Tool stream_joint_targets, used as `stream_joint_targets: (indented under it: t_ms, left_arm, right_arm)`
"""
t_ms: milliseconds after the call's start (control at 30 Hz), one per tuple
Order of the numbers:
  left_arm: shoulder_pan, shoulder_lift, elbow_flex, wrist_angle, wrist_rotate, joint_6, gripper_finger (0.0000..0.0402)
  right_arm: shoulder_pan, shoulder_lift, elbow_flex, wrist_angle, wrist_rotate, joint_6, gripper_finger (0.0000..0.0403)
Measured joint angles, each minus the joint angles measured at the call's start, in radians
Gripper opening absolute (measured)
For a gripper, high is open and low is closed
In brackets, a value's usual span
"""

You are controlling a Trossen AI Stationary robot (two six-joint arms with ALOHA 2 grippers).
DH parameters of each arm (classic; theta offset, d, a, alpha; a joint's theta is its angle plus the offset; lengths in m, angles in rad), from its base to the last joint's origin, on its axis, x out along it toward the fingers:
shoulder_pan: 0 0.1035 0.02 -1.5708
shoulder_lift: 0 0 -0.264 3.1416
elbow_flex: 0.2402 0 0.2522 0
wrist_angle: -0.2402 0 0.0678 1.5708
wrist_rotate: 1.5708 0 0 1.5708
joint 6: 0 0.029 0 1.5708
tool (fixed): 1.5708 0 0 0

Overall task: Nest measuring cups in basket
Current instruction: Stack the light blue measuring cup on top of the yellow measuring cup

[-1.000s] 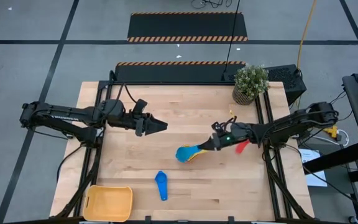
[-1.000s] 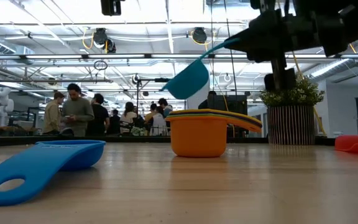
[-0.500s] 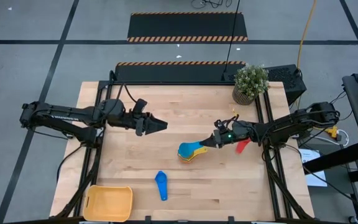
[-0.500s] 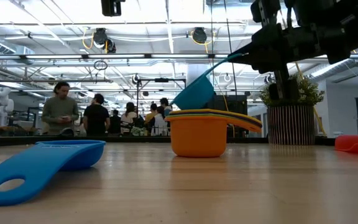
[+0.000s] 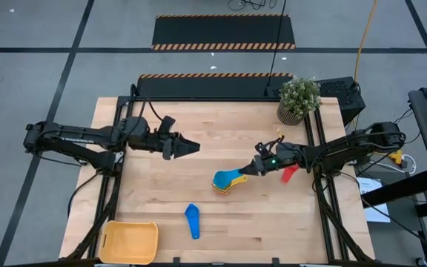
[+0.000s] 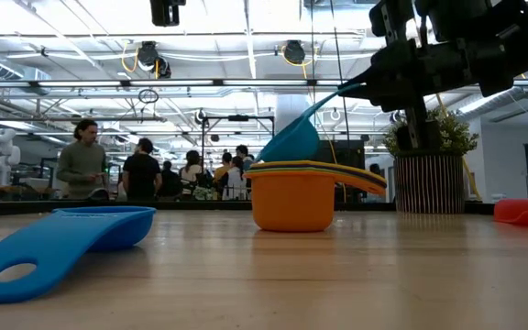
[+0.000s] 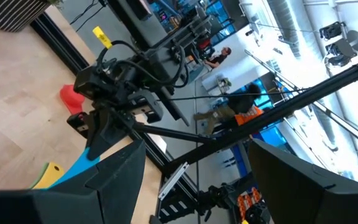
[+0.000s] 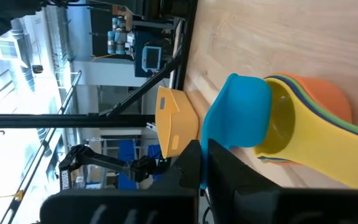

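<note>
A nested stack of measuring cups [image 5: 230, 185], orange outermost with yellow inside, stands on its base mid-table [image 6: 291, 200]. My right gripper [image 5: 255, 170] is shut on a light-blue cup [image 5: 223, 179] whose bowl [image 6: 291, 143] tilts over the stack's rim. A darker blue cup [image 5: 192, 220] lies toward the near edge [image 6: 58, 244], and a red cup [image 5: 288, 173] lies by the right arm. The yellow-orange basket [image 5: 130, 242] sits at the near left corner. My left gripper [image 5: 188, 148] hovers open, left of the stack. My right gripper pinches the light-blue cup by the free end of its handle [image 6: 335, 93] between both fingers, coming from the table's right and slanting down, along the handle. The cup hangs tilted below the fingers, its bowl [image 8: 238, 112] down at the stack's rim above the yellow cup [image 8: 278, 127].
A potted plant [image 5: 297, 100] stands at the far right corner. The darker blue cup lies between the stack and the basket. People stand in the room beyond the far edge [image 6: 140, 170].
My right gripper has moved down and slightly toward the table's right, staying shut on the handle. The light-blue cup has come down from just above the stack, and its bowl now sits at the stack's rim.
</note>
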Motion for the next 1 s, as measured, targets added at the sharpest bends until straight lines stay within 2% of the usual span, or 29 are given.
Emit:
stream_joint_targets:
  t_ms: [667,1000]
  left_arm:
    - [0.001,0.0,0.0,-0.001,0.0,0.002,0.0285]
    - [0.026,0.0,0.0,-0.002,0.001,0.0,0.0285]
  right_arm:
    - [0.0,0.0,0.001,-0.107,0.002,0.024,0.0048]
    - [0.0,0.001,0.001,-0.171,-0.018,0.052,0.0112]
